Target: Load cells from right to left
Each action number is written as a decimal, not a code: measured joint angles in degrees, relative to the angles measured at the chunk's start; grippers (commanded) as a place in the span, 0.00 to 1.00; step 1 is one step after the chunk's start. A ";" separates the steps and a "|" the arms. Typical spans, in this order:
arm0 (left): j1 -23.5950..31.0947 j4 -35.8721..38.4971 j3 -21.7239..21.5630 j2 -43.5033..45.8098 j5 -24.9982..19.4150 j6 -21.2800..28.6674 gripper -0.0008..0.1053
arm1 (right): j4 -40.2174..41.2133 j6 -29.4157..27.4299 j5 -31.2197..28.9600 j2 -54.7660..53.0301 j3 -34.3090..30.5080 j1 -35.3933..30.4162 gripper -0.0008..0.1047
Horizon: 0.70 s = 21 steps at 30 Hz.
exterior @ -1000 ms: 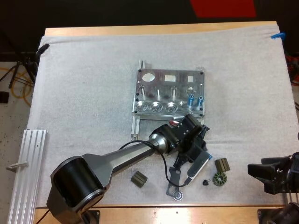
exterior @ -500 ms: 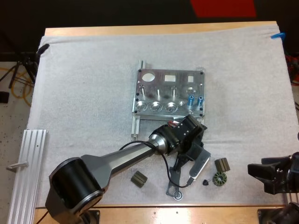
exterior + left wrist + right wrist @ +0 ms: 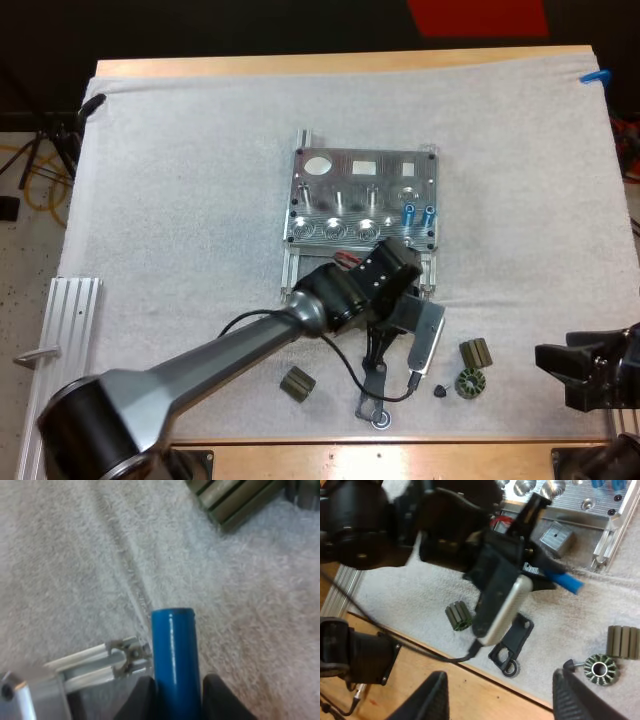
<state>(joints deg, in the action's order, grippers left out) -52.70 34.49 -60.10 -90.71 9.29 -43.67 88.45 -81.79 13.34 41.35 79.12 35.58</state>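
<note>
Wooden table [image 3: 330, 63], pale-edged, carried a white fibrous mat [image 3: 180, 180] over nearly its whole top. Pale speckled floor [image 3: 20, 260] lay off the left side, with a yellow cable [image 3: 30, 165] looped on it. A ribbed aluminium rail [image 3: 60, 370] lay at the mat's near left corner. A square machined metal fixture [image 3: 365, 195] sat mid-mat with round and square pockets, and two bright blue cylinders [image 3: 408, 213] stood upright near its near right corner. The left gripper [image 3: 176, 692] hung over the mat just off the fixture's near edge, fingers pinched from both sides on one bright blue cylinder cell [image 3: 174, 650], whose free end pointed over bare mat beside the fixture's rail end. The right gripper [image 3: 502, 697] was at the table's near right edge, fingers spread wide, clasping nothing. Small dark parts lay along the near mat: a flat black bracket [image 3: 372, 400], two ribbed dark green blocks [image 3: 297, 383], and a toothed ring [image 3: 467, 383].
</note>
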 measured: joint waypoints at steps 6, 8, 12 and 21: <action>0.00 5.32 0.00 7.25 0.00 -4.43 0.01 | 0.00 0.00 -2.72 0.00 0.00 0.00 0.45; 0.00 6.64 0.00 9.46 0.00 -4.39 0.01 | 0.00 0.00 -2.74 0.00 0.00 0.00 0.45; 0.00 8.87 0.00 15.04 -1.07 -4.78 0.01 | 0.00 0.00 -2.92 0.00 0.00 0.00 0.45; 0.00 9.09 0.00 25.44 -2.61 -8.08 0.01 | -5.55 3.48 3.62 0.00 -5.73 0.00 0.45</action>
<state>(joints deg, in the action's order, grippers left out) -52.70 43.58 -60.10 -65.27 6.68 -51.75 82.90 -78.30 16.96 41.35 73.39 35.58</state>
